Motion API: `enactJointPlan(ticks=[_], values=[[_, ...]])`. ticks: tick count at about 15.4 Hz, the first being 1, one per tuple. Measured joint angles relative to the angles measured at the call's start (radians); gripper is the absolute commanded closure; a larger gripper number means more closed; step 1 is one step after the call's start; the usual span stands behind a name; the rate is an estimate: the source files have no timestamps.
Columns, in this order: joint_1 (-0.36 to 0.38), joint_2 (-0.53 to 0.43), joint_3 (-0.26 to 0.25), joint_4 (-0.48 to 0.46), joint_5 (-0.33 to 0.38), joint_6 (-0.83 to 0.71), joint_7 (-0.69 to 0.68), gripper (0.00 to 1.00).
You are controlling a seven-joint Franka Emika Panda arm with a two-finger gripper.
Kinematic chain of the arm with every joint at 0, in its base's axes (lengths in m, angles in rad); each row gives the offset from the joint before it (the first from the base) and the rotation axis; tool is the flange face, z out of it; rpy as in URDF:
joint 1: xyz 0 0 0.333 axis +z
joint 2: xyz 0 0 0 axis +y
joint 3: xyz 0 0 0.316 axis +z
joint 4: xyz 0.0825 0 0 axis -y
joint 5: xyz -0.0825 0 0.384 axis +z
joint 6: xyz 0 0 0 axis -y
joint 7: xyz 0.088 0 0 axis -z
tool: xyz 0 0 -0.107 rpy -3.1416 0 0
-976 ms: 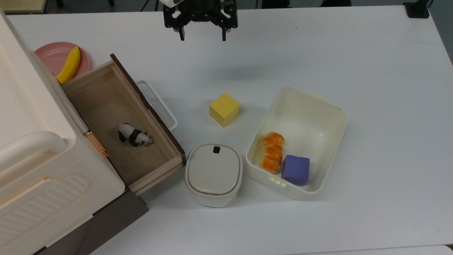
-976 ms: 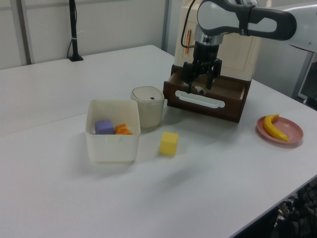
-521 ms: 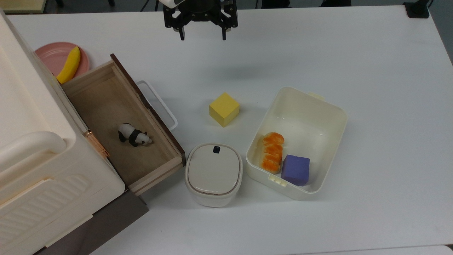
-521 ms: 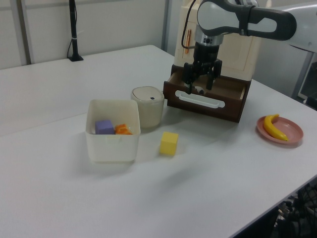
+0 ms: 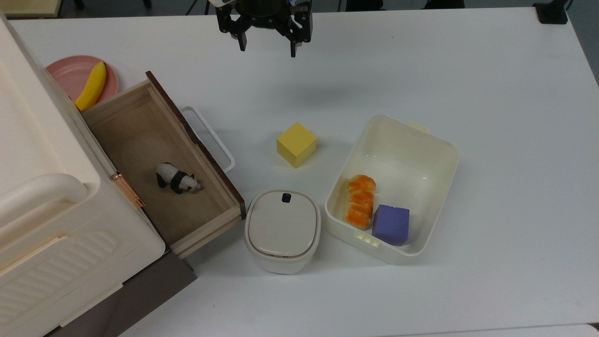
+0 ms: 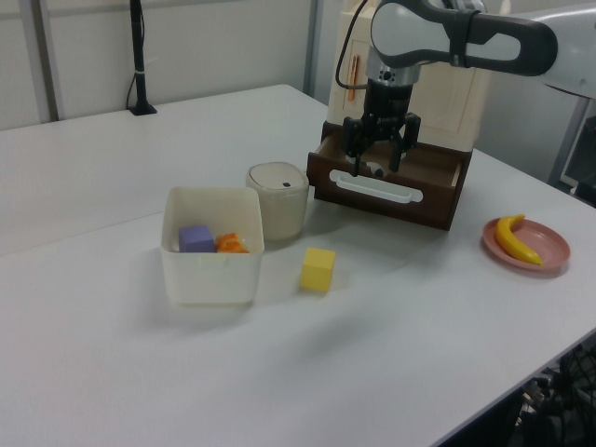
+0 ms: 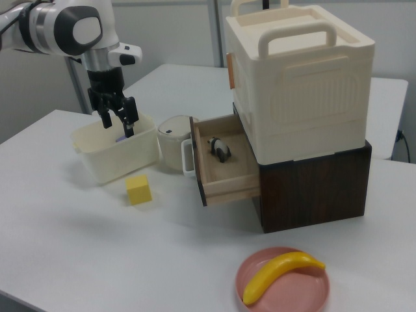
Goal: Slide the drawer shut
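In the top view we see, nearest the table's (image 5: 491,70) bottom edge, a lidded white container (image 5: 282,230) and, to the top view's right of it, an open cream bin (image 5: 423,150) holding an orange-glazed bread piece (image 5: 359,201) and a purple block (image 5: 391,224). The container sits just beside the bin.

At the table's left edge stands a cream cabinet (image 5: 42,187) on a dark brown base. The drawer (image 5: 135,140) is pulled well out of it, angled toward the middle of the table, its dark front panel and white loop handle (image 5: 210,138) facing the top view's right. The near corner of the drawer front lies just beside the lidded container. A small panda figure (image 5: 177,179) lies on the drawer's wooden floor.

A yellow cube (image 5: 296,144) sits near the middle of the table, between the handle and the bin, apart from both.

Farther back, by the top-left corner, a pink plate (image 5: 65,75) carries a banana (image 5: 92,85), just behind the drawer's far end.

At the table's far edge we see the gripper (image 5: 266,46) above the surface, well apart from the drawer in the top view. Its two fingers are spread wide with nothing between them. In the right view the gripper (image 7: 118,122) hangs over the far side of the bin, with the drawer (image 7: 224,169) to the right view's right.
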Motion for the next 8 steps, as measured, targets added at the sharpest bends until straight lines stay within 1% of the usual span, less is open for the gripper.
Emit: enactJointPlan(ticks=[1, 4, 5, 6, 7, 8], values=[[0.000, 0.000, 0.000, 0.000, 0.000, 0.000, 0.033, 0.36], [-0.002, 0.002, 0.000, 0.000, 0.000, 0.004, 0.146, 0.37], [-0.003, 0.005, 0.000, 0.000, 0.000, 0.018, 0.201, 0.46], [-0.006, 0.013, -0.002, -0.001, 0.000, 0.050, 0.279, 0.58], [-0.007, 0.021, -0.004, -0.001, 0.000, 0.071, 0.330, 0.63], [-0.008, 0.031, -0.007, -0.001, 0.000, 0.092, 0.378, 0.65]])
